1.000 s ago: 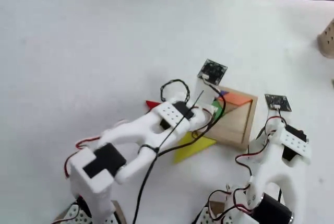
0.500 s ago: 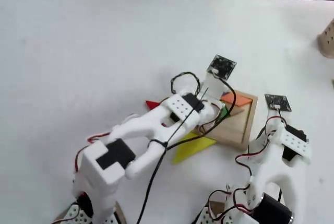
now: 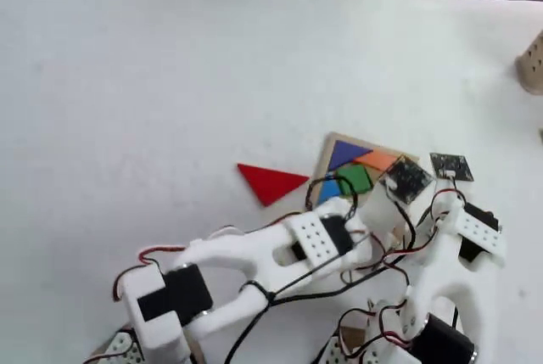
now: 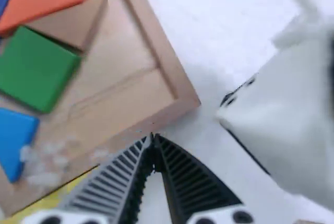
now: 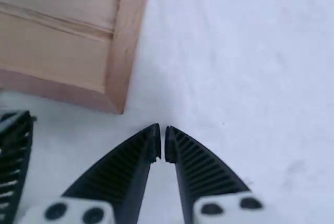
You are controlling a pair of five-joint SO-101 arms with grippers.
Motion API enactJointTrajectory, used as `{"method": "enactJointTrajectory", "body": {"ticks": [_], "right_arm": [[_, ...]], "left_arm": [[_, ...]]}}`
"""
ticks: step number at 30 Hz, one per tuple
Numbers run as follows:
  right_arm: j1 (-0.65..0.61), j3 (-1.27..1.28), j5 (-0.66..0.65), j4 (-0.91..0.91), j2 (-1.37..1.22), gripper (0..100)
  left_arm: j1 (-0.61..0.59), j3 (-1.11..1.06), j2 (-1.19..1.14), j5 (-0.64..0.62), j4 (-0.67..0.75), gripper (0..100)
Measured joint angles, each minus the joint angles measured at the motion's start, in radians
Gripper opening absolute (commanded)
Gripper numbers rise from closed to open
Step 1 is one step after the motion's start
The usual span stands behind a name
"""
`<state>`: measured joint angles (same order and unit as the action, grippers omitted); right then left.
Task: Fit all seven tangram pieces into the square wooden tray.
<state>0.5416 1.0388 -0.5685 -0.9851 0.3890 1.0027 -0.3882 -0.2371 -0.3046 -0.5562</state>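
High view
- Tabletop (image 3: pixel 170 84): white. I count the stock from here.
- Wooden tray (image 3: pixel 327 154): at about 4 o'clock from the tabletop's middle, turned corner-on. Its near half is covered by the arms.
- In the tray: violet triangle (image 3: pixel 346 154) at the 12 o'clock corner, with the orange piece (image 3: pixel 378 160) at its 4 o'clock. The green square (image 3: pixel 355 179) is mid-tray, and the blue piece (image 3: pixel 327 191) is at the green square's 8 o'clock.
- Red triangle (image 3: pixel 270 182): flat on the tabletop at the tray's 9 o'clock, outside it and apart from its rim.
- Left arm (image 3: pixel 254 254): reaches from 7 o'clock across the tray's near edge.
- Right arm (image 3: pixel 458 237): stands at the tray's 4 o'clock.

Left wrist view
- Left tool (image 4: pixel 154 141): closed, tips together, gripping nothing. It sits over the tray's outer rim near a corner.
- Orange, green and blue pieces lie inside the tray, with bare wood floor between them and that corner.
- Yellow piece (image 4: pixel 26 213): a sliver shows just outside the rim. I cannot tell how it lies.

Right wrist view
- Right tool (image 5: pixel 162 143): closed, with only a hairline slit between the tips, gripping nothing. It is over bare tabletop just off a tray corner and is not touching the wood.
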Motion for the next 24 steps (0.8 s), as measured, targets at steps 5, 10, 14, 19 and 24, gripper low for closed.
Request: {"method": "enactJointTrajectory", "body": {"ticks": [5,10,14,19,24], "right_arm": [[0.000,0.000,0.000,0.000,0.000,1.8],[0.000,0.000,0.000,0.000,0.000,1.8],[0.000,0.000,0.000,0.000,0.000,1.8],[0.000,0.000,0.000,0.000,0.000,1.8],[0.000,0.000,0.000,0.000,0.000,1.8]], "left_arm": [[-0.029,0.017,-0.023,0.000,0.081,2],[-0.127,0.181,-0.193,0.006,0.049,2],[-0.144,0.302,-0.273,0.055,-0.048,2],[-0.164,0.336,-0.288,0.061,-0.064,2],[-0.203,0.339,-0.288,0.060,-0.064,2]]}}
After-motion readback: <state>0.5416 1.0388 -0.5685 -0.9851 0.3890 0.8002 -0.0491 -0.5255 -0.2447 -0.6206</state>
